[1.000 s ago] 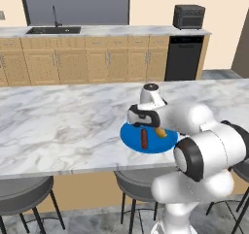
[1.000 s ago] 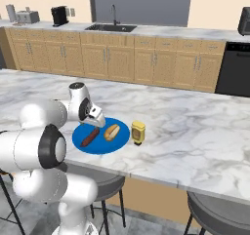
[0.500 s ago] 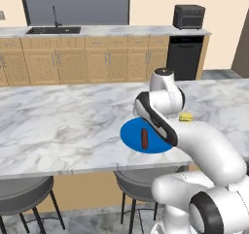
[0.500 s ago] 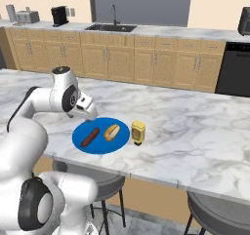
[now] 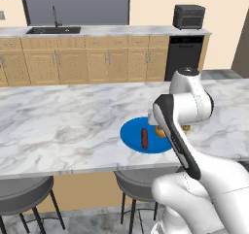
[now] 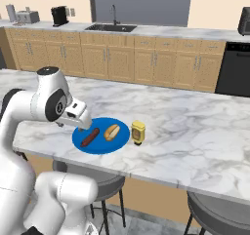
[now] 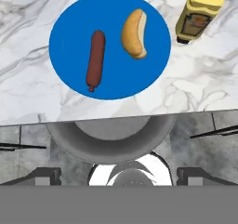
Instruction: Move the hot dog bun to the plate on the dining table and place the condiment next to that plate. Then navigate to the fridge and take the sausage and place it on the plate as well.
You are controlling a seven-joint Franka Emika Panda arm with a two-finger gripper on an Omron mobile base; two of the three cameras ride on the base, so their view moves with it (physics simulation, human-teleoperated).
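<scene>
Sausage (image 7: 95,60) and hot dog bun (image 7: 134,34) lie side by side, apart, on the blue plate (image 7: 67,30) near the dining table's (image 6: 195,131) front edge. Just beside the plate stands the condiment (image 7: 199,14) (upright). Gripper (image 6: 78,116), raised above the plate's edge, has its jaws spread wide, holding nothing.

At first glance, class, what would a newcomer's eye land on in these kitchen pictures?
The bright-blue plate near the marble dining table's front edge, holding the sausage and the hot dog bun side by side. Next, the yellow condiment standing just beside the plate.
</scene>
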